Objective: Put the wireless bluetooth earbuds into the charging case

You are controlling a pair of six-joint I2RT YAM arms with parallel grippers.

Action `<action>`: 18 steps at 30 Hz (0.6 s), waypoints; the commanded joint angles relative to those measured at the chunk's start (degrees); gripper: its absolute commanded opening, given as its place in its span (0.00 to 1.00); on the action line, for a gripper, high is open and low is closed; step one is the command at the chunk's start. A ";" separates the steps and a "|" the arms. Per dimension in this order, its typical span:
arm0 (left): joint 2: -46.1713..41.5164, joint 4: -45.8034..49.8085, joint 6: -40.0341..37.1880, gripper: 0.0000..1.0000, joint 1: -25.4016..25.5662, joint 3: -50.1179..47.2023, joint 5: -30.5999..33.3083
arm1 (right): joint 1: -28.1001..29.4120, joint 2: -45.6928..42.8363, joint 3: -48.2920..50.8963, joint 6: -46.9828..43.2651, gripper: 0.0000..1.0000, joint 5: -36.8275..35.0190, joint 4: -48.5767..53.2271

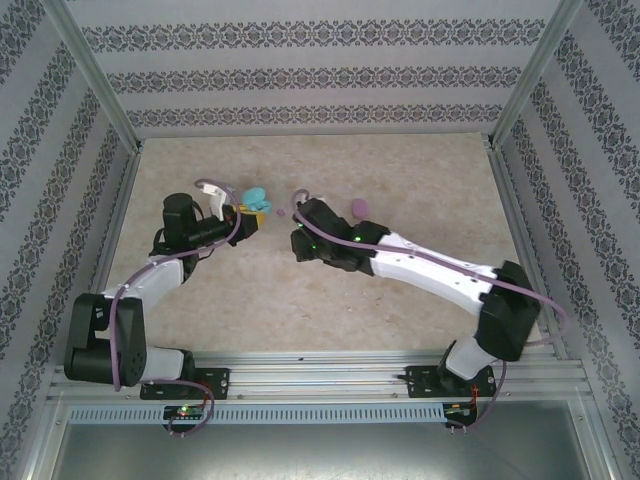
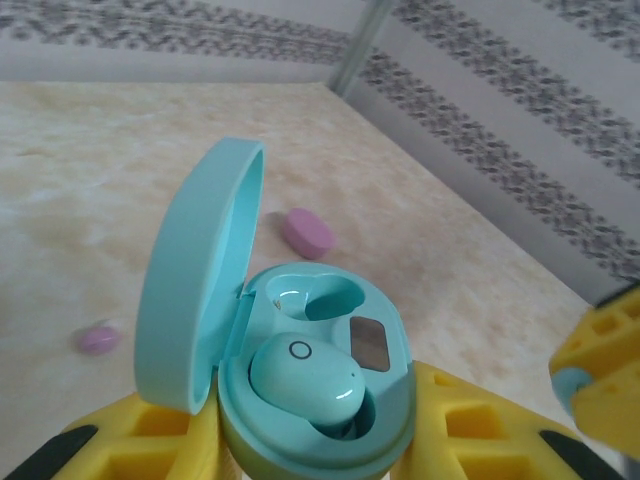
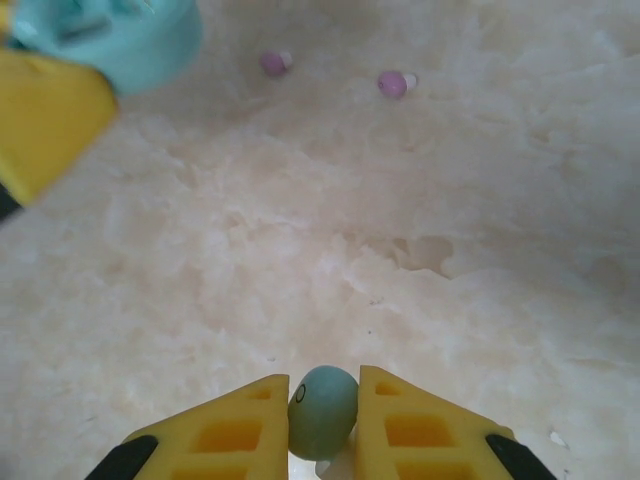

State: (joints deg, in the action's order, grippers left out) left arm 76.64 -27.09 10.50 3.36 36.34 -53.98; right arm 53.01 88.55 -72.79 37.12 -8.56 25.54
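Note:
My left gripper (image 2: 315,445) is shut on the base of the open light blue charging case (image 2: 300,400), its lid (image 2: 195,280) standing up on the left. One light blue earbud (image 2: 300,375) sits in the near socket, and the far socket (image 2: 325,295) is empty. In the top view the left gripper (image 1: 245,212) holds the case (image 1: 255,196) above the table's back left part. My right gripper (image 3: 323,385) is shut on a second light blue earbud (image 3: 323,412) well above the tabletop. The right gripper (image 1: 300,235) hangs right of the case.
Two pink-purple earbuds (image 3: 272,63) (image 3: 394,83) lie on the marble tabletop beyond the right gripper; one earbud (image 1: 283,213) sits between the grippers. A shut pink case (image 1: 359,207) (image 2: 307,232) lies farther back. Patterned walls enclose the table.

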 commanded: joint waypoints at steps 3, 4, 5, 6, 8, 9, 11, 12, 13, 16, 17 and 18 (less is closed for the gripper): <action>-4.87 -2.34 -2.67 0.06 6.70 -1.71 -4.11 | -2.97 -9.28 6.38 -1.07 0.18 8.53 -3.74; -5.66 -1.44 -3.15 0.06 7.90 -1.69 -4.33 | -3.17 -10.65 6.87 -1.35 0.18 9.47 -3.71; -6.56 -0.29 -3.86 0.06 9.43 -1.54 -4.61 | -3.26 -12.28 7.28 -1.69 0.18 10.05 -3.33; -7.34 1.20 -4.69 0.06 10.84 -1.39 -4.64 | -3.22 -13.75 7.59 -2.14 0.18 10.63 -3.02; -8.97 3.41 -5.92 0.07 13.18 -1.19 -5.06 | -3.26 -16.37 8.00 -2.90 0.18 11.66 -2.50; -9.86 4.62 -6.38 0.07 14.29 -1.21 -5.22 | -3.25 -17.70 8.12 -3.11 0.18 12.24 -2.20; -11.29 5.99 -6.89 0.07 15.96 -1.37 -5.44 | -3.29 -20.04 8.33 -3.56 0.18 13.59 -1.83; -12.04 6.46 -6.99 0.08 16.76 -1.49 -5.53 | -3.27 -21.16 8.50 -3.86 0.18 14.30 -1.74; -12.77 6.85 -7.07 0.08 17.62 -1.54 -5.71 | -3.27 -22.13 8.62 -4.06 0.18 14.94 -1.61; -14.46 8.34 -7.56 0.09 19.28 -1.81 -5.70 | -3.27 -23.71 8.77 -4.97 0.19 16.10 -0.58; -14.88 8.68 -7.72 0.09 19.65 -1.87 -5.63 | -3.27 -23.96 8.68 -5.26 0.19 16.36 -0.05; -15.15 8.87 -7.86 0.09 19.96 -1.88 -5.62 | -3.27 -24.13 8.54 -5.40 0.19 16.79 0.36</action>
State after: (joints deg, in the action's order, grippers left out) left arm 62.96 -20.45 4.71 22.22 34.98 -58.28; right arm 49.63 64.97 -65.12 33.76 5.69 24.03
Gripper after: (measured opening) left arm 0.287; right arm 0.191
